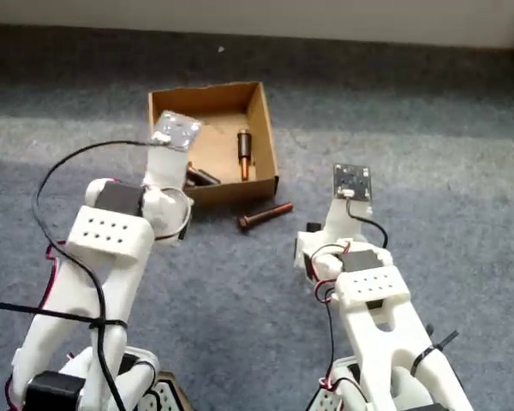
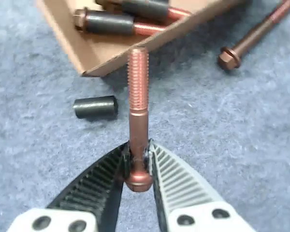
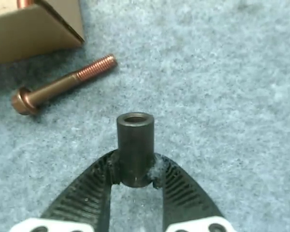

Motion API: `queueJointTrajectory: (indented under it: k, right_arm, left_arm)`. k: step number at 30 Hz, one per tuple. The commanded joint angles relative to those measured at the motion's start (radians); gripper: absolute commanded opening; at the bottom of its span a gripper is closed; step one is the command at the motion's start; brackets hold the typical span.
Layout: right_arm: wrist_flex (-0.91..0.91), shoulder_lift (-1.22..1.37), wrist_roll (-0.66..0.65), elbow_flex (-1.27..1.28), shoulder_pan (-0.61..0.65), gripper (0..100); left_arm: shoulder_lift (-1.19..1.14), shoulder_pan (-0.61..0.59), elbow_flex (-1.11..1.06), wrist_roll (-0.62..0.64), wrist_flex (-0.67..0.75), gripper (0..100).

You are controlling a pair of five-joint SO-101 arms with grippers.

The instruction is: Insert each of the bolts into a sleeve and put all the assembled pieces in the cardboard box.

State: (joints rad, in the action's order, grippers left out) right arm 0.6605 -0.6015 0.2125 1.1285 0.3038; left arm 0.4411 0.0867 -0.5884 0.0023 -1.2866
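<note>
My left gripper is shut on a copper bolt, gripped near its head with the threaded end pointing at the cardboard box corner. A loose black sleeve lies on the carpet beside that corner. My right gripper is shut on a black sleeve, its open bore facing away from the fingers. Another bolt lies loose on the carpet in front of the box. Inside the box lie assembled pieces.
Grey-blue carpet covers the whole work area. The left arm stands over the box's near left corner; the right arm is to the right of the loose bolt. Open carpet lies right of the box.
</note>
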Motion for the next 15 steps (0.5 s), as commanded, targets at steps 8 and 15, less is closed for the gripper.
queueJointTrajectory:
  k: [8, 15]
  right_arm:
    - [-0.021, -0.038, 0.006, -0.005, -0.007, 0.5]
    - [-0.021, -0.038, 0.006, -0.004, -0.005, 0.5]
  left_arm:
    - [-0.012, -0.229, -0.084, 0.186, 0.107, 9]
    - [-0.09, -0.174, -0.084, 0.195, 0.101, 20]
